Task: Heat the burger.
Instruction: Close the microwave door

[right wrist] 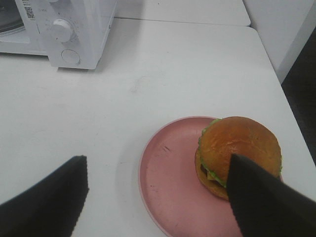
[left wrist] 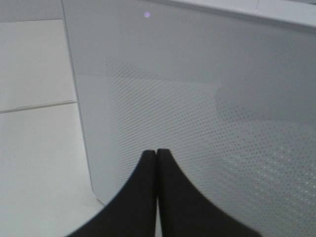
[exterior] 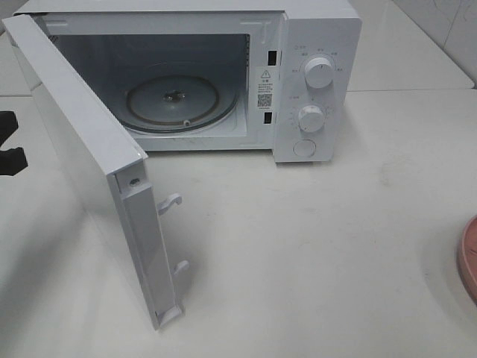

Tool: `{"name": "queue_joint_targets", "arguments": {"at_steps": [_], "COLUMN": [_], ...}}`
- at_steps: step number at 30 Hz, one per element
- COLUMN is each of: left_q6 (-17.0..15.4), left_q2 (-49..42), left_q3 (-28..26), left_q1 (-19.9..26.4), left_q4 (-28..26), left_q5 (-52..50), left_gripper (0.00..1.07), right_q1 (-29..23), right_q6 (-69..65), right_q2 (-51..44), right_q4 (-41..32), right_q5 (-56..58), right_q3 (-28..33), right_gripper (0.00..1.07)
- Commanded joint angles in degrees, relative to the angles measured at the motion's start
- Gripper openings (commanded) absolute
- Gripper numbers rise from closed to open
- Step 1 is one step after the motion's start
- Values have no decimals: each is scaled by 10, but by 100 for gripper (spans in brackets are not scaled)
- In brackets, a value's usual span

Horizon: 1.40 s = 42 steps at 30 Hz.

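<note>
The burger [right wrist: 239, 148], with a glossy brown bun and green lettuce, sits on a round pink plate [right wrist: 168, 187] in the right wrist view. My right gripper [right wrist: 158, 160] hovers open above the plate. One of its fingers [right wrist: 261, 197] overlaps the burger's near side, and nothing is gripped. Only the plate's rim [exterior: 469, 257] shows at the right edge of the high view, where the burger is out of view. My left gripper [left wrist: 157, 154] is shut and empty, close to the outer face of the microwave door [left wrist: 197, 108].
The white microwave [exterior: 313, 74] stands at the back with its door [exterior: 89, 149] swung wide open to the left. A glass turntable [exterior: 179, 101] lies inside. Dark parts of the left arm [exterior: 11, 142] show beyond the door at the left edge.
</note>
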<state>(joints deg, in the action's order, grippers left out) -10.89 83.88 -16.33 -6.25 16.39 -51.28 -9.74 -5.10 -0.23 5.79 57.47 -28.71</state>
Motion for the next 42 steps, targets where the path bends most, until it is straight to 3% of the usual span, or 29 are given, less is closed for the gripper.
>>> {"name": "queue_joint_targets", "arguments": {"at_steps": [1,10,21,28,30,31,42], "left_q6": [3,1,20,109,112,129,219], "left_q2": [13,27,65,105,111,122,191], "left_q3": [-13,-39,-88,-154,-162,-180,-281], "left_q1": [-37,-86,-167,-247,-254,-268,-336], "left_q4": [-45,-66,-152,-268,-281,-311,-431], "left_q5": [-6,5,31,61,64,70,78], "left_gripper": [0,0,0,0,0,0,0], "right_q1": [3,3,3,3,3,3,3], "right_q6": [8,8,8,8,8,8,8], "right_q2": [-18,-18,-18,-18,-18,-18,-18], "right_q4": [1,1,1,1,1,1,1], "right_q5": [-5,-5,-5,-5,-5,-5,-5], "right_q3": [1,1,1,1,1,1,1], "right_gripper": [75,75,75,75,75,75,75]}}
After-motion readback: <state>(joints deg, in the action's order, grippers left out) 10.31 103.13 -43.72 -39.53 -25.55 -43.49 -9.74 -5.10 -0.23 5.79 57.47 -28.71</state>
